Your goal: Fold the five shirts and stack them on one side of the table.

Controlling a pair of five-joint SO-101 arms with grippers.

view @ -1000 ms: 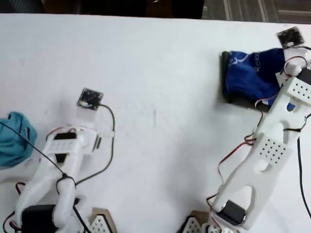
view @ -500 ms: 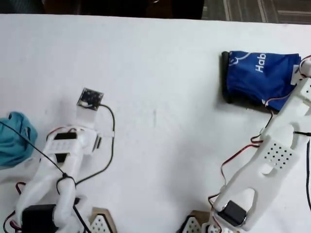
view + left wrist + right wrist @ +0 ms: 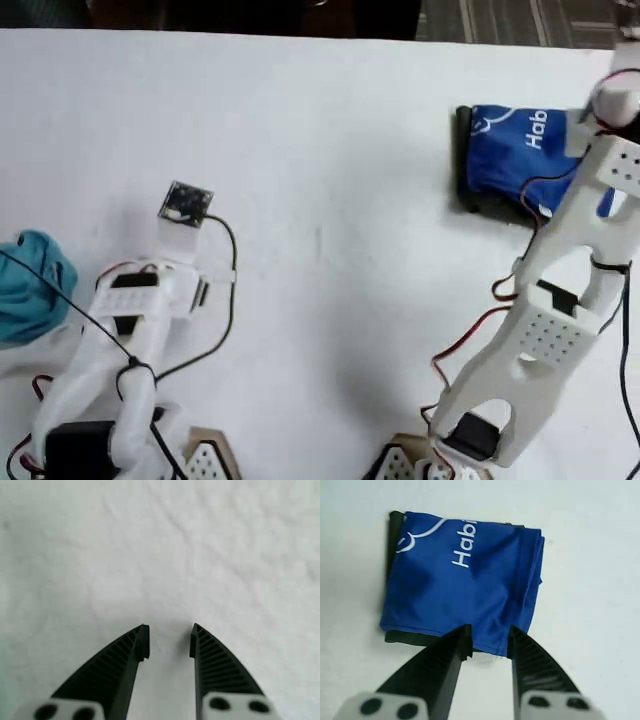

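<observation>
A folded blue shirt [image 3: 515, 150] with white print lies flat on a folded dark shirt [image 3: 463, 160] at the far right of the white table [image 3: 320, 130]. In the right wrist view, my right gripper [image 3: 489, 642] hovers open over the near hem of the blue shirt [image 3: 465, 585], nothing between its fingers; the dark shirt [image 3: 402, 637] peeks out beneath. The right arm [image 3: 545, 330] covers the stack's right end. A crumpled teal shirt [image 3: 30, 285] sits at the left edge, beside the left arm [image 3: 120, 320]. My left gripper [image 3: 168, 641] stands open over bare table.
Red and black cables [image 3: 225, 300] trail from both arms across the near table. The arm bases [image 3: 210, 460] stand at the near edge. White tabletop stretches between the arms and toward the far edge, with dark floor [image 3: 250, 15] beyond it.
The blue shirt went from bunched to lying flat on the dark one. The right arm swung out to the right, then came back over the stack's right end. The left arm stayed still.
</observation>
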